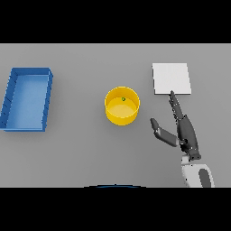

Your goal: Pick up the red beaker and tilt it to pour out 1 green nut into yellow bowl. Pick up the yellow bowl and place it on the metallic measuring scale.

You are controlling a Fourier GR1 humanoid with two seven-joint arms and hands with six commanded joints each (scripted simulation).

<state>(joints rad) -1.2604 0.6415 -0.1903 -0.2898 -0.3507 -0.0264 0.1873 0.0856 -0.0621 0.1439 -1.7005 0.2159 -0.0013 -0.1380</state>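
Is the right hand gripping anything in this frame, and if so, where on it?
Nothing. The right hand is open, between the yellow bowl and the scale.

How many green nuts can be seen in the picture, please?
1. The green nut lies inside the yellow bowl, near its far wall. No others are visible.

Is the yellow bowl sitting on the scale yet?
No, the yellow bowl stands on the bare table, apart from and left of the scale, with the right hand open beside it.
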